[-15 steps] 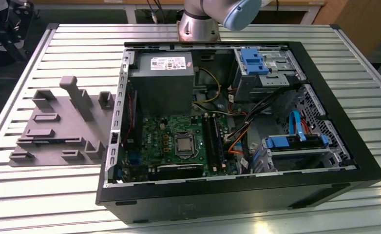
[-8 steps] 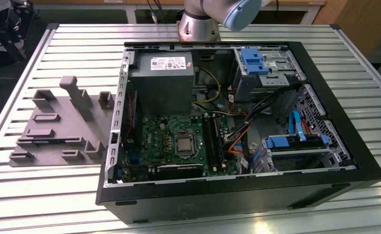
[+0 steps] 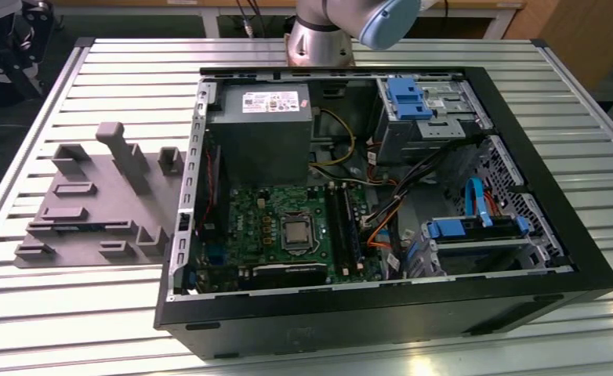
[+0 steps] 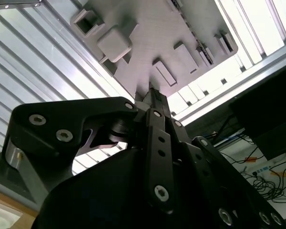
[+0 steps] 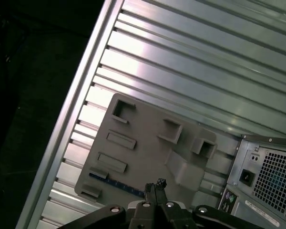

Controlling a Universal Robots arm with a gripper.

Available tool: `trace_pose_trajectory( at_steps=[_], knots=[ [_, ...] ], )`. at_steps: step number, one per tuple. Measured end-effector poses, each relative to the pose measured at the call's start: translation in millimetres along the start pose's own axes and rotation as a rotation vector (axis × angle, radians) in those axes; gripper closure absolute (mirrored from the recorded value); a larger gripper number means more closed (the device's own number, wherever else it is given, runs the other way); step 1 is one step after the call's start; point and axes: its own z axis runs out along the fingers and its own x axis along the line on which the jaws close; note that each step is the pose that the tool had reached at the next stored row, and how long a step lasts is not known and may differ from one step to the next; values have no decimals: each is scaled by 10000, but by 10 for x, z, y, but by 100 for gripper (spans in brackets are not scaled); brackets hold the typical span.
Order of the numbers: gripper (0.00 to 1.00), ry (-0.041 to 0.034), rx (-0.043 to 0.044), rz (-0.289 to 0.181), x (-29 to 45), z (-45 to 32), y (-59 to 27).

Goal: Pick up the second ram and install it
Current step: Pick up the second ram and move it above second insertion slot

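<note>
Your gripper (image 4: 151, 97) is the big black thing up close in both wrist views, and its jaws are squeezed almost together with nothing between them. You can see its tips (image 5: 154, 185) hang over the grey holder (image 5: 148, 152). The second ram (image 5: 115, 183) lies flat in a long slot of that holder, near the tips. In the exterior view, the holder sits on the silver table (image 3: 77, 313), at the exterior view's left of the open computer case (image 3: 390, 317).

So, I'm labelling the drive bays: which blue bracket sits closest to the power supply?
The upper blue bracket in the exterior view, level with the power supply; the lower blue bracket sits further off.
</note>
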Motion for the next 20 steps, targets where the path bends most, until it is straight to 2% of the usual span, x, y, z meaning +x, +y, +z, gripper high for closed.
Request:
trace_pose_trajectory(
  at_steps=[20],
  knots=[
    [89, 52, -27, -1171, 1, 3, -1]
  ],
)
